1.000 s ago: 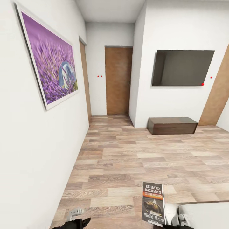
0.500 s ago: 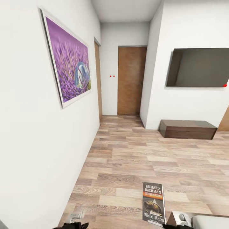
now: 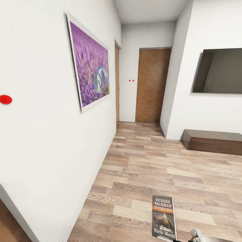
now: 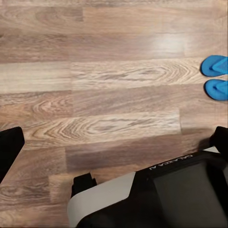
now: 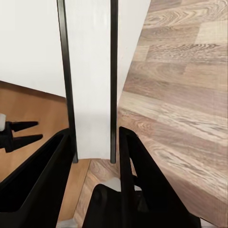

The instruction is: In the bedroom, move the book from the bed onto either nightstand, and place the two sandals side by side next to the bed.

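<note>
Head view: white wall (image 3: 43, 141) close on the left, carrying a framed purple flower picture (image 3: 90, 72) and a red dot (image 3: 5, 99). Wood-plank floor (image 3: 151, 174) running back to a brown door (image 3: 153, 85) at the end of a short corridor. Dark wall screen (image 3: 220, 71) on the right wall, with a long low dark bench (image 3: 215, 141) beneath it on the floor. Book (image 3: 164, 217) upright at the lower edge, cover facing the camera, "RICHARD BACHMAN" and "Wielki Marsz" legible.

Right wrist view, matched by the head view: same book (image 5: 90, 76) seen edge-on, white page block between two dark covers, standing between the two black fingers (image 5: 130, 161) of the right tool (image 5: 92, 147). Fingers narrow, closed against both covers; book held clear of the floor.

Left wrist view: plank floor (image 4: 95, 95) from above, part of the robot's dark base (image 4: 156, 194) in the frame. Two blue sandals (image 4: 215, 76) flat on the floor at the frame edge, side by side, just apart. Two black tips at opposite frame edges, presumably the left tool's fingers (image 4: 10, 147), set wide, nothing between them.
</note>
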{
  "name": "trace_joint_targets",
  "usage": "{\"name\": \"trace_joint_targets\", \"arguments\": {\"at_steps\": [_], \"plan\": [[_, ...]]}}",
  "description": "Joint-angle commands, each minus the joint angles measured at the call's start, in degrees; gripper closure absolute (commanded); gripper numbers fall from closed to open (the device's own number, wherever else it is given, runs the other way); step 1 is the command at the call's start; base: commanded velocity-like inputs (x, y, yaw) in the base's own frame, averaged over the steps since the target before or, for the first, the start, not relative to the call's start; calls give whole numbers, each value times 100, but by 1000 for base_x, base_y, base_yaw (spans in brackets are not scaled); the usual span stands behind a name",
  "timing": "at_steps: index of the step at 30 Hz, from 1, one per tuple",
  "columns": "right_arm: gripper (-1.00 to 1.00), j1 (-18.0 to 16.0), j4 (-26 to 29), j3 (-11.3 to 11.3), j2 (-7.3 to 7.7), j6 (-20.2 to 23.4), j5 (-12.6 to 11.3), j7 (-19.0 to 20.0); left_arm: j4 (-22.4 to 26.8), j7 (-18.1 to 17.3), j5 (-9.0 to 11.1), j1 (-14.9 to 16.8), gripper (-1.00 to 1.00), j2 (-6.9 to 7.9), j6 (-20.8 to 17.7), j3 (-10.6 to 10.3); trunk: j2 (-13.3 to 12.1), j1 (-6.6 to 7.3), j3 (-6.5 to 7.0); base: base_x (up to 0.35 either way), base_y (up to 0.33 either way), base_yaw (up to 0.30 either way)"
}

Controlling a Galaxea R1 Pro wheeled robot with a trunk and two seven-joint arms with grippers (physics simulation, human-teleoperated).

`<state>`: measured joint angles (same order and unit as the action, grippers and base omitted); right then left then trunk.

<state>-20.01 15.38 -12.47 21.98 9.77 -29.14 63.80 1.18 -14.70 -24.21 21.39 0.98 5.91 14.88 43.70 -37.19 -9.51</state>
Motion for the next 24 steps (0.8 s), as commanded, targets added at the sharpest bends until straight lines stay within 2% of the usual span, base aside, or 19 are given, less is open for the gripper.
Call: {"name": "trace_joint_targets", "arguments": {"at_steps": [1,9,24], "plan": [[100,-3,-3,-27,6,60,-66,10,-4,9,-54,2,-100,0,30,52,7,-1,-9,0,0,249],[100,-3,-17,-28,4,60,-66,12,-3,45,-49,-3,-100,7,364,59,7,-1,-9,0,0,249],[100,-3,-23,-19,8,61,-66,18,-3,46,-51,-4,-100,7,393,57,7,-1,-9,0,0,231]]}}
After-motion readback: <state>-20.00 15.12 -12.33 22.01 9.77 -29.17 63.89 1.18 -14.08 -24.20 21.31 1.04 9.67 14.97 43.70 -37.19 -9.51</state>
